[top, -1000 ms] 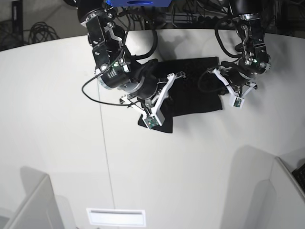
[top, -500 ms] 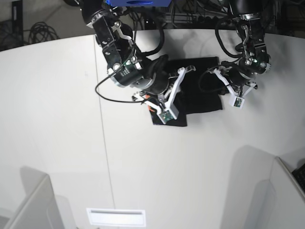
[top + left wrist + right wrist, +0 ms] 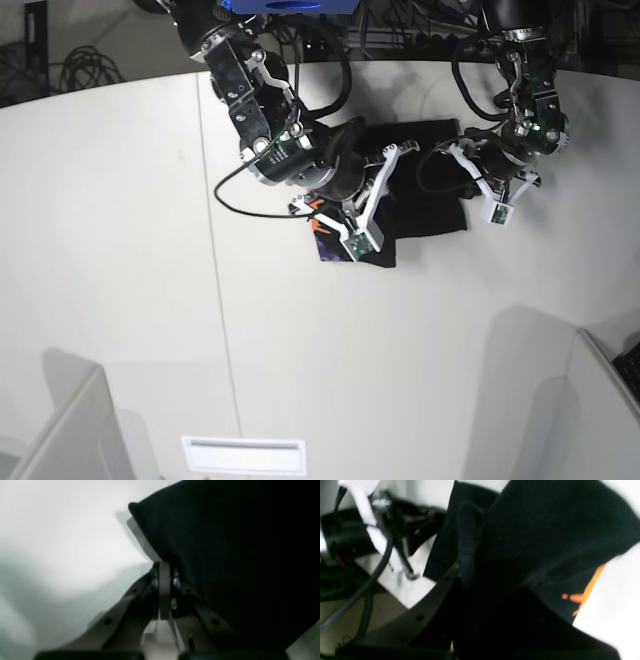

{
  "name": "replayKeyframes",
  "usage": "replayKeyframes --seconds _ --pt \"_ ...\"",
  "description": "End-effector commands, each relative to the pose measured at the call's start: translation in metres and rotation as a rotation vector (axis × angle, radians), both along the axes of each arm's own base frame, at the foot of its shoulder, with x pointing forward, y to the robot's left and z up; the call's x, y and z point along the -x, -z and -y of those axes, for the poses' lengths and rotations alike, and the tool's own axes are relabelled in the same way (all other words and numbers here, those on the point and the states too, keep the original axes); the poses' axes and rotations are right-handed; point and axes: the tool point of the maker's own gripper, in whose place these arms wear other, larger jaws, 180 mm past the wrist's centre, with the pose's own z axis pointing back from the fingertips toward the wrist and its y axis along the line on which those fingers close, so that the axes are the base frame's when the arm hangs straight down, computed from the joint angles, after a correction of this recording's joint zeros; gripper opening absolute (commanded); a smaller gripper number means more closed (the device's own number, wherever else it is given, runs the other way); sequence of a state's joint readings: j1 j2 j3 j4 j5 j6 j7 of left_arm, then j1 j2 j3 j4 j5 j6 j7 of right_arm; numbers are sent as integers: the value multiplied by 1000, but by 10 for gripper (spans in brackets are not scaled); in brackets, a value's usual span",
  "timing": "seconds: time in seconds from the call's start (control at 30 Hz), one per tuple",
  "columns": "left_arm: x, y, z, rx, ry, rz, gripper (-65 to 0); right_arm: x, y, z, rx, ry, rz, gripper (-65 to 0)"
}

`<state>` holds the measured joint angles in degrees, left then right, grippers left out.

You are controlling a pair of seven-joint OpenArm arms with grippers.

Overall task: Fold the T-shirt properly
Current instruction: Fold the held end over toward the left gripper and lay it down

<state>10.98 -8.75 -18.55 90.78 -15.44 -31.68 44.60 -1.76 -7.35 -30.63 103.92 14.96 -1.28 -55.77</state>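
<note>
The black T-shirt lies partly folded on the white table at the back middle. My right gripper is shut on the shirt's left part and holds it lifted over the rest. Black cloth fills its jaws in the right wrist view. A strip of orange print shows on the turned-up underside, and orange and purple print also shows in the base view. My left gripper is shut on the shirt's right edge, a little above the table. Its fingertips are pressed together.
A thin seam runs down the table left of the shirt. Grey partitions stand at the front left and front right. A white slot plate lies at the front edge. Cables hang behind the table.
My right arm has carried the shirt's left part to the right, over the rest of the cloth, and the printed underside now shows. My left arm has stayed still.
</note>
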Motion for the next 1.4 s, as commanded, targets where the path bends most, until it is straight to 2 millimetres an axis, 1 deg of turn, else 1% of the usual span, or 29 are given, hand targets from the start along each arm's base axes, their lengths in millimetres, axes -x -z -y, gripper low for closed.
replayKeyframes --seconds 0.0,0.1,0.17,0.23,0.33,0.4,0.5,0.6,0.93,1.1,1.37 --pt "1 -1 -2 -20 10 -9 -650 -7 -12 -8 -41 2 33 -650" --pt "1 -1 -2 -20 10 -9 -650 -9 -10 -10 -50 9 38 -650" --pt "1 -1 -2 -20 10 -10 -650 -5 -16 -19 -101 -5 32 -650" --pt "2 0 -2 -19 9 -13 -650 -3 -19 -25 -147 24 -7 -650" --pt "5 2 -2 -20 10 -19 -650 -7 -27 -31 -177 57 -41 -650" --pt "6 1 -2 -20 11 -20 -650 -9 -28 -34 -184 56 -48 -650" --pt "7 2 -2 -20 11 -21 -650 -12 -26 -34 -174 56 -46 -650" --pt "7 2 -3 -21 8 -21 -650 -12 -20 -33 -163 56 -59 -650" --pt "5 1 -4 -22 5 -17 -650 -11 -20 -34 -163 56 -59 -650" --pt "4 0 -5 -22 3 -14 -650 -1 -21 -45 -159 8 -55 -650" --pt "5 0 -6 -23 -1 -14 -650 -1 -21 -45 -159 10 -55 -650"
